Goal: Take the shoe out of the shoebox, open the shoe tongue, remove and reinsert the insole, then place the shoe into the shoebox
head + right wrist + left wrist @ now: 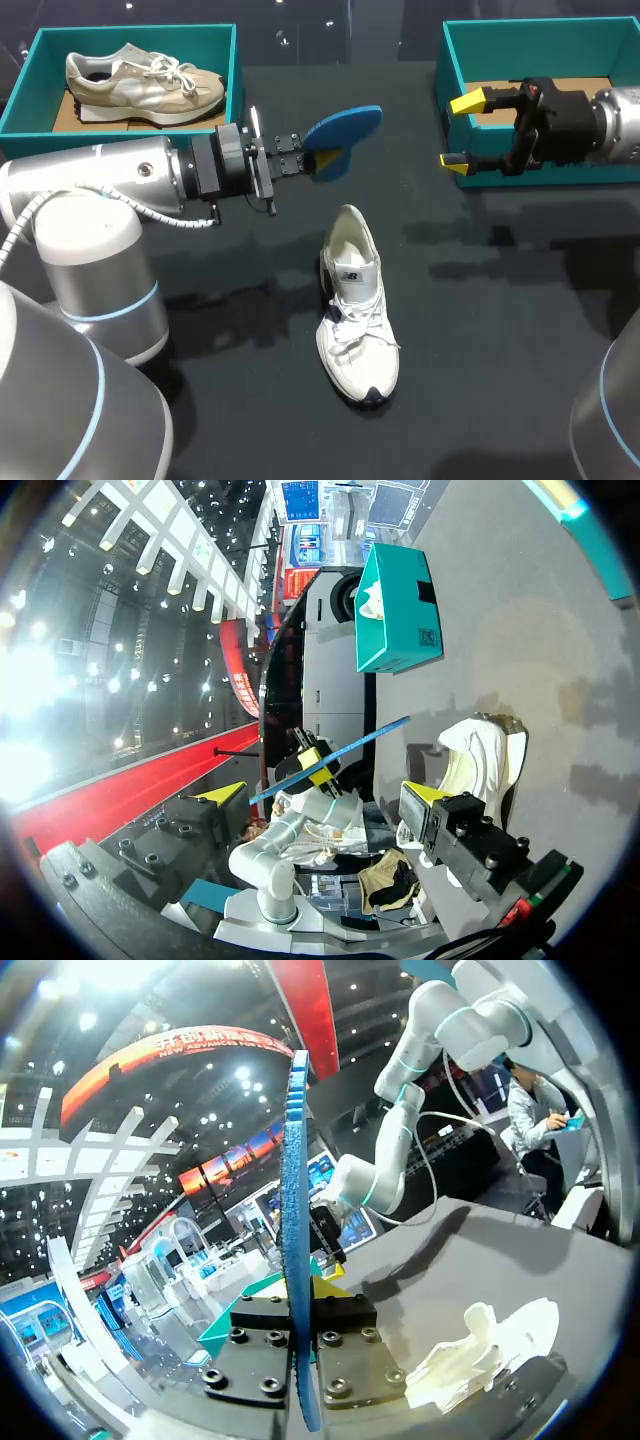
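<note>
The black worktop point(480, 330) carries 2 teal boxes at its far edge and 1 white shoe point(357, 310) lying alone near its middle. The shoe rests on its sole, heel toward the far side and toe toward us, so its long axis runs front to back with a slight lean. Its tongue is pulled up and the mouth is open to the camera above.

Our left gripper point(312, 162) is clamped on the blue insole point(345, 135) and holds it in the air beyond the shoe's heel. In the left wrist view the insole stands edge-on between the fingers and reaches out ahead of them. Its free end points away to our right and a little upward, so its length lies roughly across the shoe's axis, not along it.

Our right gripper point(462, 132) hangs over the right shoebox point(540, 30) with its fingers spread wide and nothing between them. It is well apart from the shoe. The left shoebox point(140, 35) holds a beige shoe point(145, 85) (no part of this step, as far as we can judge).

We take the insole to be out and its return to be the step in hand. The shoe lies below the left gripper and nearer to us, and the left arm is by far the closer of the 2. The coming move turns on swinging the insole until its length matches the shoe's, free end toward the toe, before it goes down into the mouth.
</note>
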You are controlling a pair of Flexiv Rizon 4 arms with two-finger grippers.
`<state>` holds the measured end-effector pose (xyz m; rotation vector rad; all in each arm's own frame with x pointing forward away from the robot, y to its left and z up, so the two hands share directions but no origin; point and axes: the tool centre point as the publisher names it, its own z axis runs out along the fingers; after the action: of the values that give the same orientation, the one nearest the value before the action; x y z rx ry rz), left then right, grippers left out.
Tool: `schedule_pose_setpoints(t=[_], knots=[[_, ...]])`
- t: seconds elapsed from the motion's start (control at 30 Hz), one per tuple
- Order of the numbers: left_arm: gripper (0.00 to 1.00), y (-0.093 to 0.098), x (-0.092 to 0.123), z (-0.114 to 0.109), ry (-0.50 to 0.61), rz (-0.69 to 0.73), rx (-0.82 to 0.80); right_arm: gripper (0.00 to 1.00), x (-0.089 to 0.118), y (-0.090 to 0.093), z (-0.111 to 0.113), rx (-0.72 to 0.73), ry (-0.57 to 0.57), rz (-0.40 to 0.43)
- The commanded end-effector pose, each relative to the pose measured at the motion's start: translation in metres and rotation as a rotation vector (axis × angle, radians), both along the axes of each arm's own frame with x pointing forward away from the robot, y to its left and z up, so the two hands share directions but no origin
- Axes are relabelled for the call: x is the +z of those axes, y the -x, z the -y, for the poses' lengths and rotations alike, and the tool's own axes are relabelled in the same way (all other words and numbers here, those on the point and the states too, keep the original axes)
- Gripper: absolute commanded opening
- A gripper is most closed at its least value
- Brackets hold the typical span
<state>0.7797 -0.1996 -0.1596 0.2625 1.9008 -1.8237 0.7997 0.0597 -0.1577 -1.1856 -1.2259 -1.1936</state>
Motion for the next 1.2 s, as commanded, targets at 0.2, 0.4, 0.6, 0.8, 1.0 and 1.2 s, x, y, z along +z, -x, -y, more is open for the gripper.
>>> schedule_pose_setpoints(t=[0.2, 0.4, 0.6, 0.8, 1.0, 1.2], knots=[[0.0, 0.014, 0.01, 0.004, 0.0, -0.431, 0.014, 1.0, 0.0, 0.001, 0.0, -0.002, 0.003, -0.001], [0.0, 0.016, 0.014, 0.001, 0.016, -0.563, -0.002, 1.0, 0.0, 0.001, 0.0, -0.002, 0.003, -0.001], [0.0, 0.017, 0.02, 0.0, 0.011, -0.692, -0.009, 1.0, 0.0, 0.001, 0.0, -0.002, 0.003, -0.001], [0.0, 0.016, 0.024, 0.0, 0.003, -0.82, -0.027, 1.0, 0.0, 0.001, 0.0, -0.002, 0.003, -0.001], [0.0, 0.013, 0.026, -0.001, 0.029, -0.979, -0.049, 1.0, 0.0, 0.001, 0.0, -0.002, 0.003, -0.001], [0.0, 0.007, 0.029, 0.001, 0.078, -1.21, -0.033, 1.0, 0.0, 0.001, 0.0, -0.002, 0.003, -0.001]])
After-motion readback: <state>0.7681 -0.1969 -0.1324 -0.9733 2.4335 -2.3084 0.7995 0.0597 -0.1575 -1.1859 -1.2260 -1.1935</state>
